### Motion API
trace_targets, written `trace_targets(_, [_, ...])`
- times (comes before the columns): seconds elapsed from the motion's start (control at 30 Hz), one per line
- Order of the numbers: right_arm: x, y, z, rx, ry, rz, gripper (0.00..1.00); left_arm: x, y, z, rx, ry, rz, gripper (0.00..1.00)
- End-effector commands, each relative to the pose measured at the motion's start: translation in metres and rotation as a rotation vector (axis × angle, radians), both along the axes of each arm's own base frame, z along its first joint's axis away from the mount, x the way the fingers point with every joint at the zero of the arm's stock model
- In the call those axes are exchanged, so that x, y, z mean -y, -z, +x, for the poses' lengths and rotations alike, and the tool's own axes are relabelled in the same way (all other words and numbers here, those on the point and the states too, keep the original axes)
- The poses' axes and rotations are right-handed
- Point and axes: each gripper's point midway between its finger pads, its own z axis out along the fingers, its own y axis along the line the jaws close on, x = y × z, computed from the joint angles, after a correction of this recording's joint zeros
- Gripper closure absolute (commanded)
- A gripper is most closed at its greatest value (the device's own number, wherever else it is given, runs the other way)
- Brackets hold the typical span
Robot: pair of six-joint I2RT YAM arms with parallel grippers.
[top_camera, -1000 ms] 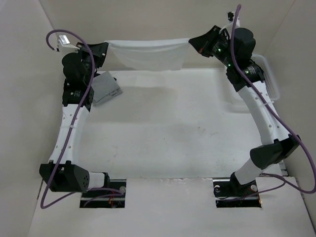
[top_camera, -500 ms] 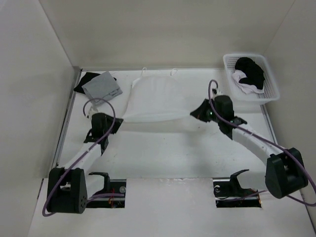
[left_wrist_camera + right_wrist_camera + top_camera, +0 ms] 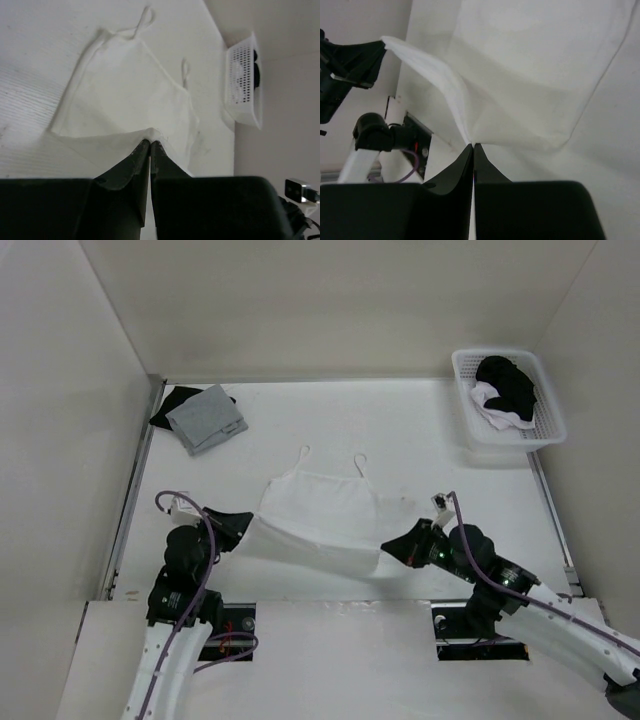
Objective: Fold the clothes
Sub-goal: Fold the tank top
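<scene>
The clothes are one white strappy top [image 3: 322,506], lying flat on the table with its two thin straps pointing to the far side. Its near hem is lifted off the surface and stretched between both grippers. My left gripper [image 3: 243,526] is shut on the left hem corner, and my right gripper [image 3: 388,548] is shut on the right hem corner. The left wrist view has the top [image 3: 125,85] spread out beyond the pinched tips of that gripper [image 3: 150,141]. Seen from the right wrist, the hem [image 3: 440,80] runs from its gripper [image 3: 473,145] across to the left gripper.
A grey square cloth [image 3: 207,418] lies on a black garment [image 3: 168,405] at the far left corner. A white mesh basket [image 3: 470,426] holding black and white clothes [image 3: 505,385] stands at the far right. Walls enclose the table on three sides.
Both arms have pulled back from the far wall to the near edge, dragging the top with them. It hung stretched in the air; now most of it lies on the table.
</scene>
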Motion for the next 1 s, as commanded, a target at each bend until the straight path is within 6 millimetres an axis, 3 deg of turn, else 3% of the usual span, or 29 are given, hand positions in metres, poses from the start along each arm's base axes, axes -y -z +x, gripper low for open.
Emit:
trace_targets(0.0, [0.011,0.01,-0.015,-0.09,0.075,-0.043,0.96,-0.006,-0.007,-0.026,-0.06,-0.033,-0.012,0.98])
trace_targets(0.1, [0.005,0.003,-0.011,-0.066,0.074,-0.077,0.95,-0.017,-0.014,-0.021,-0.035,-0.09,0.01,0.97])
trace_targets(0.17, [0.0,-0.005,0.004,-0.028,0.081,-0.098,0.95,-0.016,-0.02,-0.008,-0.019,-0.1,0.016,0.97])
trace_targets(0.3, [-0.004,-0.03,0.051,0.055,0.129,-0.12,0.96,-0.01,-0.041,0.038,0.043,-0.109,0.02,0.97])
trace_targets(0.47, [0.015,-0.057,0.105,0.111,0.228,-0.106,0.97,0.003,-0.068,0.094,0.098,-0.118,0.004,0.97])
trace_targets(0.57, [0.032,-0.06,0.135,0.098,0.287,-0.111,0.96,0.013,-0.077,0.13,0.113,-0.119,0.013,0.97])
trace_targets(0.8, [0.051,-0.041,0.205,0.026,0.368,-0.119,0.96,0.021,-0.042,0.22,0.029,-0.145,0.039,0.97])
trace_targets(0.93, [0.064,-0.021,0.248,-0.026,0.425,-0.129,0.94,0.03,-0.033,0.256,0.014,-0.132,0.067,0.92])
trace_targets(0.97, [0.067,-0.014,0.257,-0.043,0.438,-0.129,0.9,0.03,-0.029,0.263,0.004,-0.132,0.072,0.88])
